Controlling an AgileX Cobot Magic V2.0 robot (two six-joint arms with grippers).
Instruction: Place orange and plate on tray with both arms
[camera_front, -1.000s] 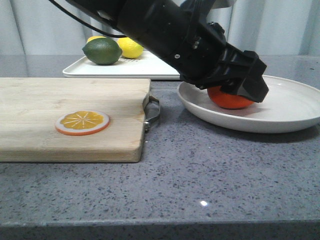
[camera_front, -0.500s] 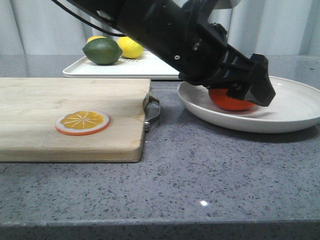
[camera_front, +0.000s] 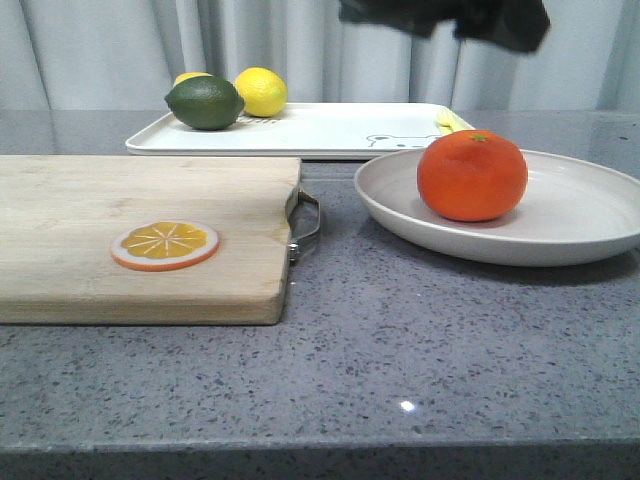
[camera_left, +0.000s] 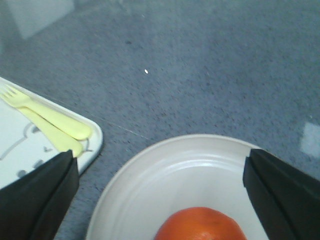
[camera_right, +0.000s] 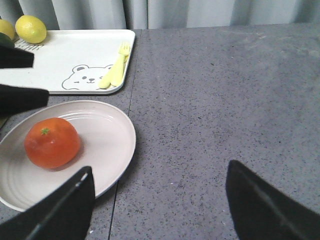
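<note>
The orange (camera_front: 471, 175) sits on the left part of the off-white plate (camera_front: 590, 215), at the right of the counter. The white tray (camera_front: 330, 130) with the bear drawing lies just behind the plate. My left gripper (camera_front: 450, 15) is a dark blur at the top edge, high above the orange. In the left wrist view this gripper (camera_left: 159, 162) is wide open and empty, over the orange (camera_left: 200, 226) and plate (camera_left: 150, 175). My right gripper (camera_right: 159, 170) is open and empty over bare counter, just right of the plate (camera_right: 107, 135) and orange (camera_right: 52, 142).
A wooden cutting board (camera_front: 100, 190) with a metal handle (camera_front: 305, 225) lies at the left and holds a flat orange slice (camera_front: 165, 245). A lime (camera_front: 204, 102) and lemons (camera_front: 261, 91) rest on the tray's far left. A yellow fork (camera_right: 114, 70) lies at the tray's right end.
My left gripper, which was round the orange on the plate, has let it go and risen to the top edge of the front view. The orange has stayed on the plate.
</note>
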